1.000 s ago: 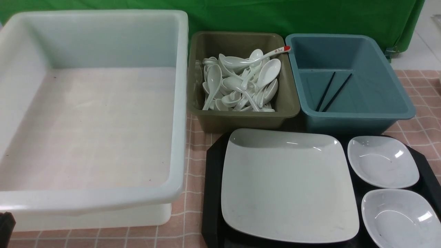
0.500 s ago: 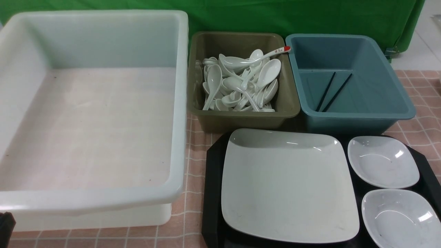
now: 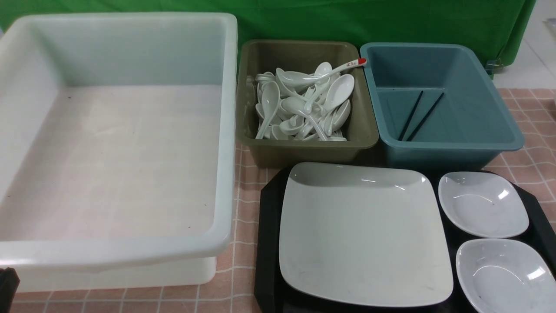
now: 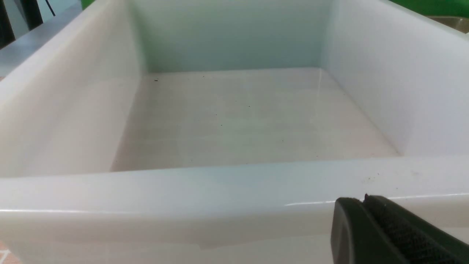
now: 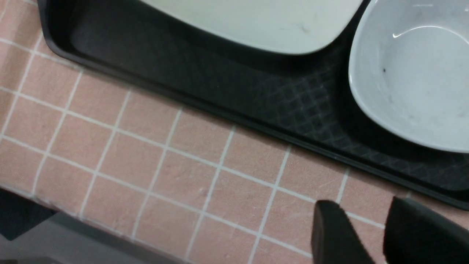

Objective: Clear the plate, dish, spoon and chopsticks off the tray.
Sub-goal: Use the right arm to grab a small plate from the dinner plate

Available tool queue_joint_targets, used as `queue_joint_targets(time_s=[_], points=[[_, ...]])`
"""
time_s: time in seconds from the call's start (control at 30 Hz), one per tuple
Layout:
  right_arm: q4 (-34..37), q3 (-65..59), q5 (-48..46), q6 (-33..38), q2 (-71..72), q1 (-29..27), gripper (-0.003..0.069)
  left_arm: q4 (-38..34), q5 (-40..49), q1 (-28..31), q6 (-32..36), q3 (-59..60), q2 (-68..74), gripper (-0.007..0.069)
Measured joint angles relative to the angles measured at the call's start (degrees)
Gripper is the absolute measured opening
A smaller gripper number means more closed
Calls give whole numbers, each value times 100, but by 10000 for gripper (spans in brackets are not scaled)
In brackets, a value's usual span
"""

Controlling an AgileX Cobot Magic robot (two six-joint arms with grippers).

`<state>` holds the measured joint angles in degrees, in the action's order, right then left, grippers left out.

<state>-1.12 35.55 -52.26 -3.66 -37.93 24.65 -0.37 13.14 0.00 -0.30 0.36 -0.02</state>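
The plate (image 3: 365, 234) filled the left of the tray (image 3: 267, 226) and the dish (image 3: 504, 274) its near right corner; the right gripper (image 5: 362, 205), parted and empty, probably needed to straddle the dish rim next, while the left gripper (image 4: 362, 201) was closed.

Only unreadable red marks on spoon handle (image 3: 350, 64)

- Your front camera looks forward and down across the white tub (image 3: 117, 256) and the tray (image 3: 267, 243).
- Your left wrist camera peers into that tub from close outside its wall.
- Your right wrist camera hangs close over the tray's edge, sharing plate (image 5: 256, 22) and dish (image 5: 410, 80) with the front.
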Motion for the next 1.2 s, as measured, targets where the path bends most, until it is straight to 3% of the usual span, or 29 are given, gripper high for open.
queue_joint_targets(time_s=[0.3,0.43,0.63,0.97,1.2], points=[[72,0,36,131,0,0,314,0,0,0,0,0,0,5],[112,0,461,1071,-302,0,451,0,0,0,-6,0,0,5],[112,34,702,1362,-1403,0,573,0,0,0,-6,0,0,5],[33,751,590,1350,-3360,0,582,0,0,0,-6,0,0,5],[-991,902,477,597,-4551,0,583,0,0,0,-6,0,0,5]])
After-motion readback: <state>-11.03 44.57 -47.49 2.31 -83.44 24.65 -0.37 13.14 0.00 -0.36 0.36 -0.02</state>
